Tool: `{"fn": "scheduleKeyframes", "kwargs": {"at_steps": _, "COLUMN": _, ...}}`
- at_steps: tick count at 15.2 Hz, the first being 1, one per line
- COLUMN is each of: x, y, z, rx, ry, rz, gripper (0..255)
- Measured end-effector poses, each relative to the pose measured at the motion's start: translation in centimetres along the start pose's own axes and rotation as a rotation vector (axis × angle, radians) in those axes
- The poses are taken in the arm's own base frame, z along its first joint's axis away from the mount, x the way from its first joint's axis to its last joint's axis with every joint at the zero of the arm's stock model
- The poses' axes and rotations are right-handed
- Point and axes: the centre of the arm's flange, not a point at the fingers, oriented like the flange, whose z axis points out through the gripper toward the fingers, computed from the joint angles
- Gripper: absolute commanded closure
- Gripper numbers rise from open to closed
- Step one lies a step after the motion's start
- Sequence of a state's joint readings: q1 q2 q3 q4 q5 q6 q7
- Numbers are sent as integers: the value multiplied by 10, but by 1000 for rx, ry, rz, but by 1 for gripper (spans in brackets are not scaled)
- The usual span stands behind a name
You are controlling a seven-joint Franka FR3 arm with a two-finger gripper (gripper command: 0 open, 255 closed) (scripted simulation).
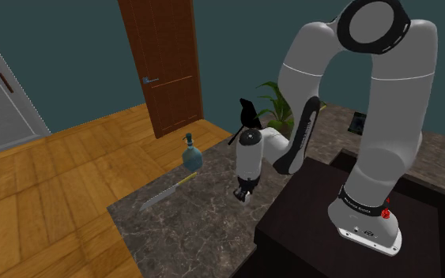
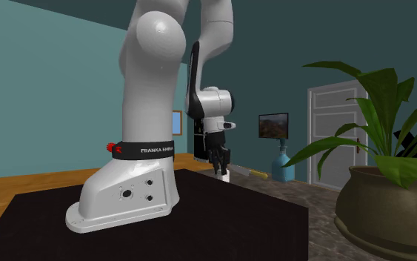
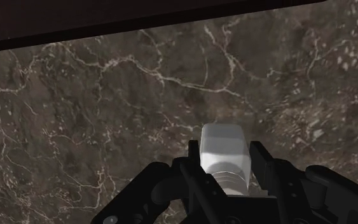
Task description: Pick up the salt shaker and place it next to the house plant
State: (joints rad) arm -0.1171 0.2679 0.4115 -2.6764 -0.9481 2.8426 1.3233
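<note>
The arm was bent low in front of its stand, with the gripper pointing straight down at the dark marbled desk. Its fingers were clamped on the white salt shaker, one against each side. They held it by its narrower end, so the broad end faced the stone. That looked like a sensible hold to me, upright and squarely between the pads, so it ought to set down flat without tipping. I couldn't tell whether the shaker's base rested on the desk or hung just clear of it.

The house plant stood well apart from the shaker, its long green leaves spilling out of a round brown pot near the stand. I judged that the carry toward it had yet to be made, and that those drooping leaves would crowd the spot beside the pot.

Out toward the desk's edge stood a blue bottle, with a knife lying just beside it, both on the side away from the plant. The shaker was opaque, so I couldn't see whether it held anything, and I couldn't tell for the bottle either.
</note>
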Motion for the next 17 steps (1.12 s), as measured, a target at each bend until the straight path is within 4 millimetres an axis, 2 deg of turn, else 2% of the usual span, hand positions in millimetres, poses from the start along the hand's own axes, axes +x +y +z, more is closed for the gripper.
{"fn": "scheduleKeyframes", "kwargs": {"at_steps": 17, "x": 8, "y": 12, "z": -88, "rx": -2, "ry": 1, "rz": 0, "gripper": 255}}
